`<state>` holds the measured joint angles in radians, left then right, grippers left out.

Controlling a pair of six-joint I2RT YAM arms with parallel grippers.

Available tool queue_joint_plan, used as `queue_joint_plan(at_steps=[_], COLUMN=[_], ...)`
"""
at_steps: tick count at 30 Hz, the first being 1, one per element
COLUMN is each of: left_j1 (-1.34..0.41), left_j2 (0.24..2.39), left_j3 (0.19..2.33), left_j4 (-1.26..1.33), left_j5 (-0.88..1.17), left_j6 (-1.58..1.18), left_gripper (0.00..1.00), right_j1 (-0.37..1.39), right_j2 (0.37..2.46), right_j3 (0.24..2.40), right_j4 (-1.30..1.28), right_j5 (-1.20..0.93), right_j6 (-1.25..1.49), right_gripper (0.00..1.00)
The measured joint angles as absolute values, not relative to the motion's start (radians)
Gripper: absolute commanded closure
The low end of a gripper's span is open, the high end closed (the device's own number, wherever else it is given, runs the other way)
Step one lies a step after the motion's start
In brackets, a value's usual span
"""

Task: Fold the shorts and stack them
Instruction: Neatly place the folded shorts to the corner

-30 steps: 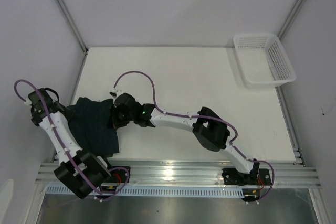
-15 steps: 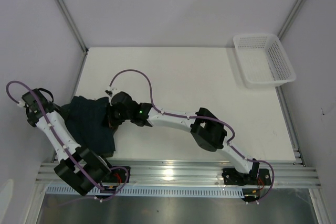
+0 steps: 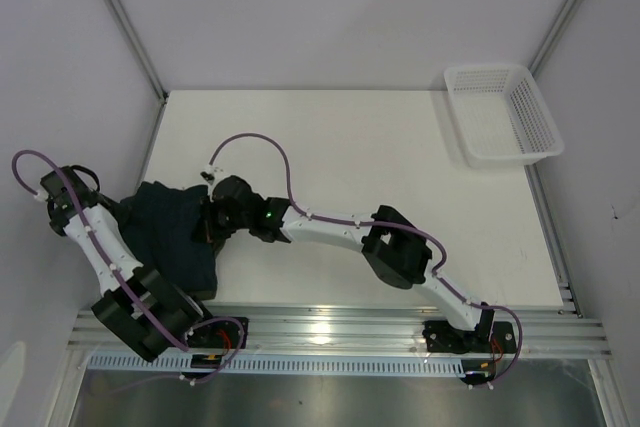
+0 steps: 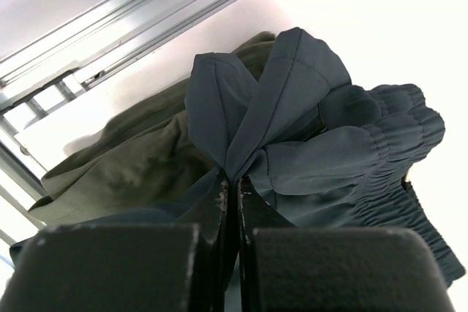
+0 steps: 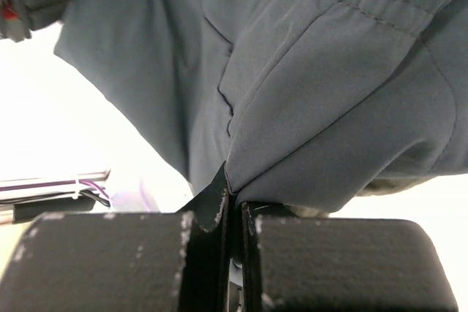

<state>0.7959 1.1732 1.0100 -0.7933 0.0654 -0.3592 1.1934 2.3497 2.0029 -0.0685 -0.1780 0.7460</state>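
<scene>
Bearing shorts (image 3: 175, 232): white table (image 3: 380, 157), grey walls (image 3: 330, 17)

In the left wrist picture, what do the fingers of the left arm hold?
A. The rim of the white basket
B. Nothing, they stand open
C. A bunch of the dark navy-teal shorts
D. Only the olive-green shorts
C: the left fingers are shut on a gathered fold of the dark navy-teal shorts, while the olive-green shorts lie behind it, not in the grip.
</scene>
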Motion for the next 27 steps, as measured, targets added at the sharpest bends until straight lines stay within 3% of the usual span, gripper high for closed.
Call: queue_joint_plan(at_steps=[4, 6, 7, 8, 12, 16, 18, 27], left_j1=[0.797, 0.798, 0.798, 0.799, 0.807, 0.815, 0.816, 0.818], left_j2=[1.197, 1.197, 1.197, 1.197, 1.197, 1.190, 1.175, 1.092], left_j3=[0.997, 0.981, 0.969, 0.961, 0.947, 0.947, 0.947, 0.947], left_j4=[-0.782, -0.780, -0.772, -0.765, -0.762, -0.759, -0.754, -0.742], left_j5=[0.049, 0.038, 0.023, 0.008, -0.031, -0.042, -0.036, 0.091], left_j6=[-0.360, -0.357, -0.364, -0.359, -0.377, -0.383, -0.384, -0.382], left_gripper=[0.95, 0.52, 0.13, 0.01, 0.01, 0.01, 0.01, 0.01], right_j1=[1.196, 1.196, 1.196, 1.196, 1.195, 1.187, 1.182, 1.137], right_j2=[2.351, 2.351, 2.351, 2.351, 2.351, 2.357, 2.358, 2.292], right_j3=[1.937, 1.897, 1.878, 1.859, 1.792, 1.772, 1.770, 1.684], right_j4=[-0.033, -0.016, -0.010, -0.010, -0.001, -0.012, -0.031, -0.061], right_j5=[-0.177, -0.173, -0.172, -0.170, -0.162, -0.156, -0.146, -0.102], right_j6=[0.767, 0.777, 0.785, 0.791, 0.825, 0.867, 0.875, 0.872], right_gripper=[1.00, 1.00, 0.95, 0.91, 0.86, 0.52, 0.41, 0.40])
